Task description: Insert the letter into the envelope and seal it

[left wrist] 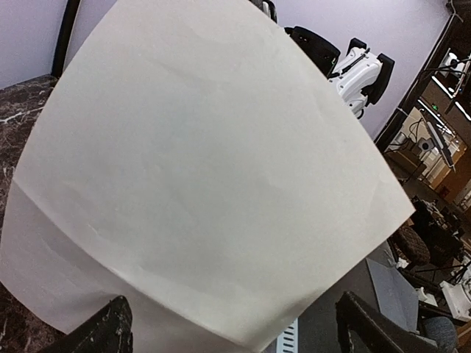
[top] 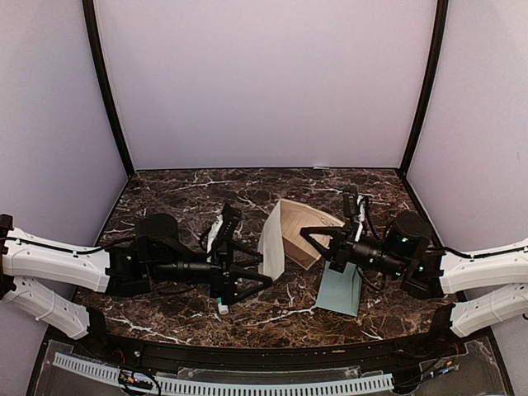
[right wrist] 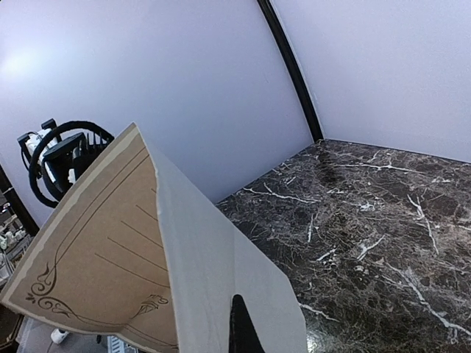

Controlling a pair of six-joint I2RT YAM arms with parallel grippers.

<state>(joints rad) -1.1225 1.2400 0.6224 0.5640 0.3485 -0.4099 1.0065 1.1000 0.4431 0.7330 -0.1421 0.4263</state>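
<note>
Letter work is the step in hand, as we judge it: the sheet is not yet in the envelope, and nothing is sealed.

On the left, the left pincer (top: 264, 272) stands wide open. Its wrist view shows both fingers (left wrist: 99, 331) spread well apart, with the pale back of the letter (top: 276, 239) filling the view in front of them and not pinched. The letter is held up bent like a tent above the middle of the bench (top: 181, 186), white outside and tan with printed scrollwork inside.

Right of it, the right pincer (top: 307, 234) is closed on the letter's edge, and in its wrist view a dark finger (right wrist: 237, 327) lies against the paper. The envelope (top: 340, 289) lies flat on the bench under the right arm, just beside the letter's near corner.

Next, we think, the sheet needs flattening into a fold narrow enough for the envelope, whose mouth must then be opened. The loose paper could spring back.

The bench is dark brown marble with white veins, enclosed by plain lilac walls (top: 264, 82) and black corner posts (top: 107, 91).
</note>
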